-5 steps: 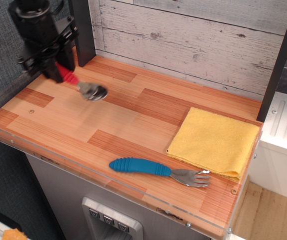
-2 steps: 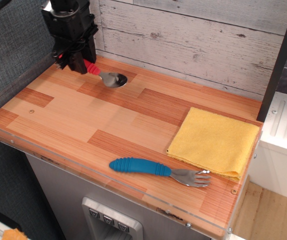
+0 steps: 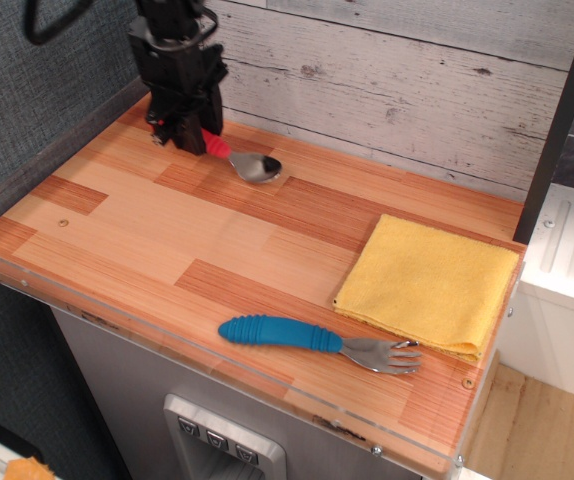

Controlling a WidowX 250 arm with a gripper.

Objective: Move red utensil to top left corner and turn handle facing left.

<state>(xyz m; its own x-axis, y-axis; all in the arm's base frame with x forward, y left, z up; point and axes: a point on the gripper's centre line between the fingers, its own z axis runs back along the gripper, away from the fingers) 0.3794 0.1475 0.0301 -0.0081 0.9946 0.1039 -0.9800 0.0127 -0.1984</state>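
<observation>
Now I see my gripper [image 3: 189, 133] clamped on the red utensil [image 3: 239, 160] by its handle [image 3: 217, 146], near the counter's [image 3: 147, 240] top left corner [image 3: 157, 112], bowl pointing right.

We are seeing the red utensil [image 3: 242, 160] held in the gripper just above the top left corner [image 3: 152, 112] of the wood-plank tabletop, its shiny bowl pointing right, while its red handle [image 3: 216, 146] is pointing left, mostly hidden.
</observation>
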